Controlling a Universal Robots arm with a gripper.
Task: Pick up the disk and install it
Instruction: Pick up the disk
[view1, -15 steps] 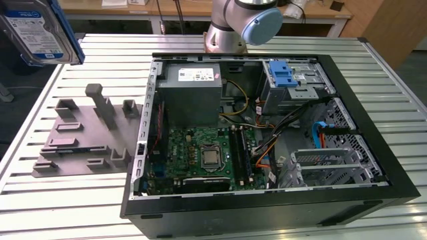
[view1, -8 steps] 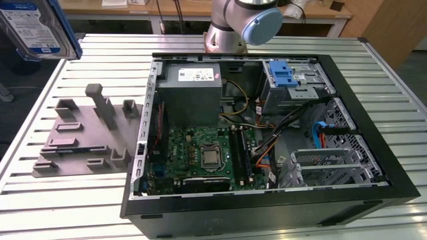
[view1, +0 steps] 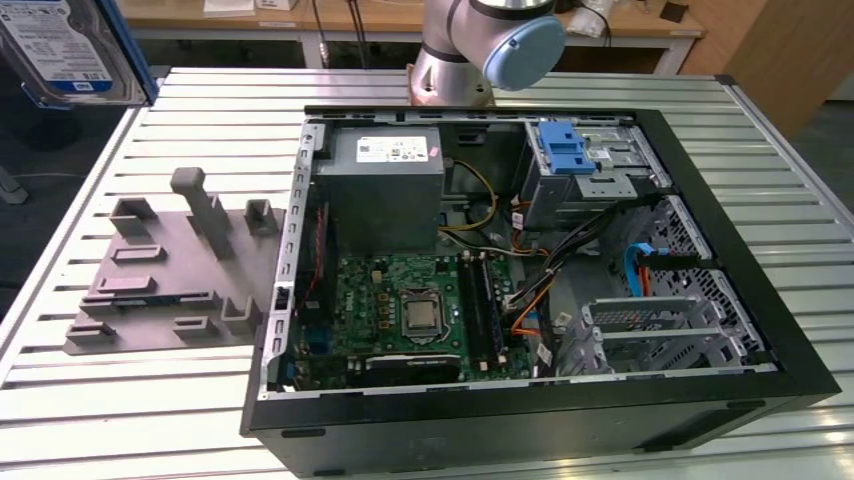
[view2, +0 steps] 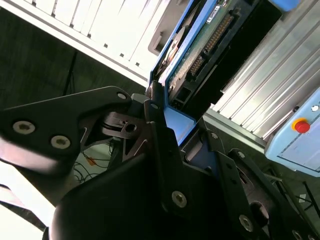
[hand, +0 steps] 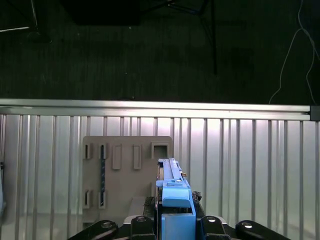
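The disk (view1: 67, 50), a silver drive with a blue-and-white label in a blue bracket, hangs high over the table's far corner at the exterior view's left. In both wrist views my gripper (hand: 175, 226) is shut on the disk (hand: 172, 192), whose blue bracket is clamped between the black fingers (view2: 156, 117). The second wrist view shows the disk's (view2: 202, 47) circuit board and connector edge sticking out past the fingertips of the gripper (view2: 182, 127). In the first wrist view the disk is held edge-on above the slatted table.
An open computer case (view1: 747, 330) lies on the slatted table, with a grey power supply box (view1: 387, 190), a motherboard (view1: 407, 310) and a silver drive cage with a blue latch (view1: 574, 155). A grey holder fixture (view1: 174, 270) lies beside the case at the exterior view's left; in the first wrist view the fixture (hand: 125, 170) is below the disk.
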